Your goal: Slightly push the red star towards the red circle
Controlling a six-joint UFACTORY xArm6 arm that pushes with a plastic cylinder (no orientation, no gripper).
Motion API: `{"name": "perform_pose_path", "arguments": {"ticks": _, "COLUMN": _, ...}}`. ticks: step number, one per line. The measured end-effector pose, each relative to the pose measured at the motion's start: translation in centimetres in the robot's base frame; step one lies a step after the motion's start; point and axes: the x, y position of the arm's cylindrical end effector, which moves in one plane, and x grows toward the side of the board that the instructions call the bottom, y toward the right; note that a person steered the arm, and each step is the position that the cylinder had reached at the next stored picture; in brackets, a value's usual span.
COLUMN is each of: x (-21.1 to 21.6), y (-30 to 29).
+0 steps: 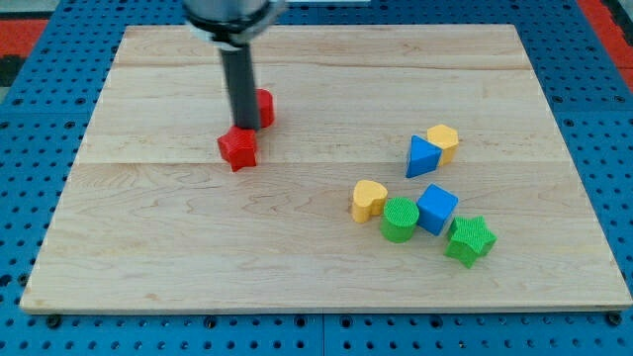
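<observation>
Surrounding wooden board (297, 247): blue pegboard (40, 148).

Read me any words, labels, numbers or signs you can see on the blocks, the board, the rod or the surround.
None: no text, number or sign shows anywhere in the camera view.
The red star, the red circle and the other blocks are plain.
The wooden board shows only grain.
The rod, with my tip between the two red blocks, carries no marking.
The blue pegboard has only holes.
</observation>
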Motion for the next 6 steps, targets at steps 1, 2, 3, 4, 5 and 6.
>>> {"name": "perform_pose_path", "arguments": {"ticks": 1, "x": 0.6, "y": 8.6}}
{"name": "perform_pose_path", "arguments": {"ticks": 2, "x": 7.1, "y": 2.6}}
{"name": "perform_pose_path", "arguments": {"ticks": 3, "x": 8.4, "y": -5.3}}
{"name": "perform_pose_path", "arguments": {"ticks": 4, "x": 0.8, "y": -0.4}}
{"name": "perform_pose_path", "arguments": {"ticks": 5, "x": 3.6, "y": -1.6}}
{"name": "perform_pose_path", "arguments": {"ticks": 6, "x": 7.9, "y": 0.4}}
